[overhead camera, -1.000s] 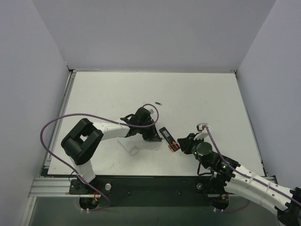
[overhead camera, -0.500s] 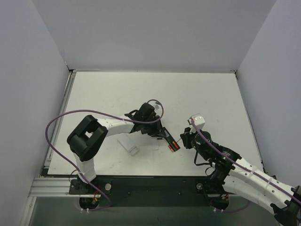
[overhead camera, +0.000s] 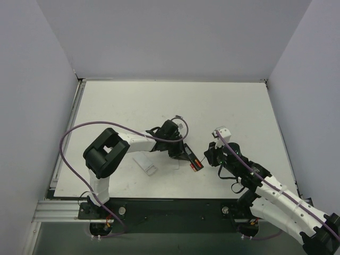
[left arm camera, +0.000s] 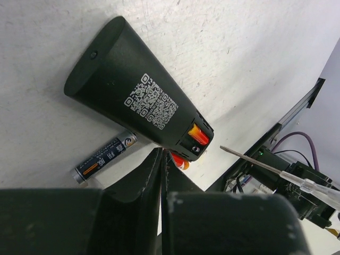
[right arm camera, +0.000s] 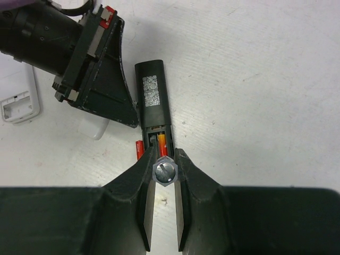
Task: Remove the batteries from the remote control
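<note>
Two red cyl. batts (right arm camera: 161, 141) at open end of slim matte-blk remote (right arm camera: 153, 98).

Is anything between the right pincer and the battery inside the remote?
Nothing visible. The screwdriver in the right pincer points at the battery in the open remote; the left pincer stands beside it, not between.

the remote control (left arm camera: 133, 106) is smooth matt black plastic with a white printed code. the batteries (left arm camera: 197, 134) in its end have a glossy red-orange wrap. a loose dark battery (left arm camera: 103, 158) has a shiny metal tip. the tabletop (left arm camera: 239, 53) is white, matt and faintly speckled. the right hand (right arm camera: 163, 154) is dull, grainy black plastic, pinching a tool (right arm camera: 163, 172) with a bright metal hex head.
</note>
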Motion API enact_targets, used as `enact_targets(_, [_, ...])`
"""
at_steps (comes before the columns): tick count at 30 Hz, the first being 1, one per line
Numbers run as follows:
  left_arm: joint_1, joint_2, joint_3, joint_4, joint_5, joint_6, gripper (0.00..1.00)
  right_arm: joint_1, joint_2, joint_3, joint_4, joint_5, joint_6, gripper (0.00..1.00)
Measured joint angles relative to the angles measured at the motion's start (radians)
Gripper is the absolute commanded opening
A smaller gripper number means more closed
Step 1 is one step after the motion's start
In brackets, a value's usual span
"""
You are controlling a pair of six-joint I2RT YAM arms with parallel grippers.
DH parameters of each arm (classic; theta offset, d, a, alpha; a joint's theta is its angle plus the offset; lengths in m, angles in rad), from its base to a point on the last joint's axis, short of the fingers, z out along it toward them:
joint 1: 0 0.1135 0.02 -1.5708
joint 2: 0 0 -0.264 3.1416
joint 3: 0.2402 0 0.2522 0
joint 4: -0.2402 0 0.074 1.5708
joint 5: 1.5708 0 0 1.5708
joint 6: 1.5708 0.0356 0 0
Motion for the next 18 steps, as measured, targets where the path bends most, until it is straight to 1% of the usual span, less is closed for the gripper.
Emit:
enact_targets(1, [-0.003, 0.003, 0.0, 0.001, 0.001, -0.001, 0.09, -0.003, 0.0, -0.002, 0.006, -0.014, -0.003, 0.0])
enact_targets(5, [-0.01, 0.011, 0.0, 0.0, 0.001, -0.004, 0.06, -0.012, 0.014, -0.006, 0.035, -0.058, -0.016, 0.0])
enact_targets(11, [-0.01, 0.023, 0.0, 0.0, 0.001, -0.003, 0.05, -0.026, 0.054, -0.014, 0.057, -0.092, -0.023, 0.0])
enact_targets(13, [-0.01, 0.031, 0.0, -0.002, 0.003, -0.003, 0.06, -0.028, 0.057, -0.016, 0.065, -0.098, -0.023, 0.0])
enact_targets(15, [-0.01, 0.032, 0.003, -0.001, 0.002, 0.0, 0.1, -0.029, 0.057, -0.019, 0.077, -0.103, -0.022, 0.0])
enact_targets(18, [-0.01, 0.035, 0.005, 0.003, 0.004, 0.002, 0.13, -0.029, 0.057, -0.019, 0.084, -0.107, -0.018, 0.0])
